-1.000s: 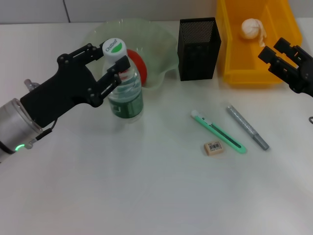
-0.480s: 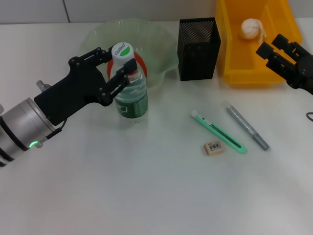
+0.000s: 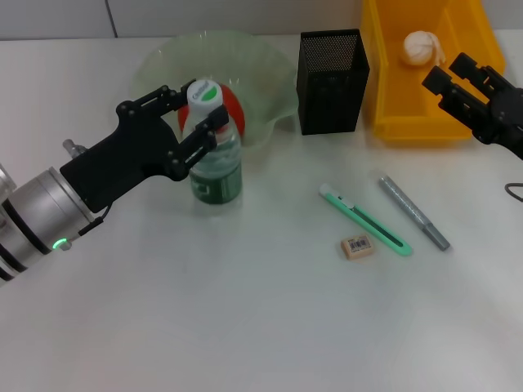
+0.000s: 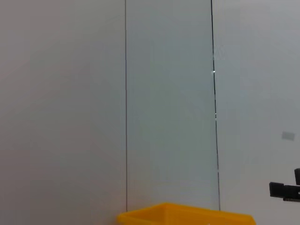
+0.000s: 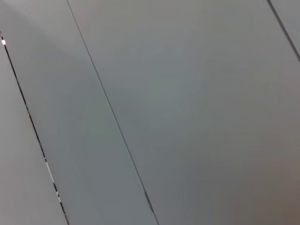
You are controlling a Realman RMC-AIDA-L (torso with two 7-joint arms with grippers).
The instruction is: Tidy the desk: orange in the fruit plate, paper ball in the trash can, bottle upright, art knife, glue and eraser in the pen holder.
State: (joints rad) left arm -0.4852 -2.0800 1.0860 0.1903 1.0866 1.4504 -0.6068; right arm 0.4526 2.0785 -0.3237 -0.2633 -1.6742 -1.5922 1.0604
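I have the left gripper (image 3: pixel 194 122) clamped on the bottle's (image 3: pixel 214 159) neck, keeping it upright just in front of the fruit plate (image 3: pixel 261 73). Right gripper (image 3: pixel 458 79) hovers well right of the plate, over the trash can (image 3: pixel 384 65); its fingers are open.

You can't read any text here. The bottle (image 3: pixel 214 155) cap's green logo and the eraser (image 3: pixel 357 247) label's print are illegible.
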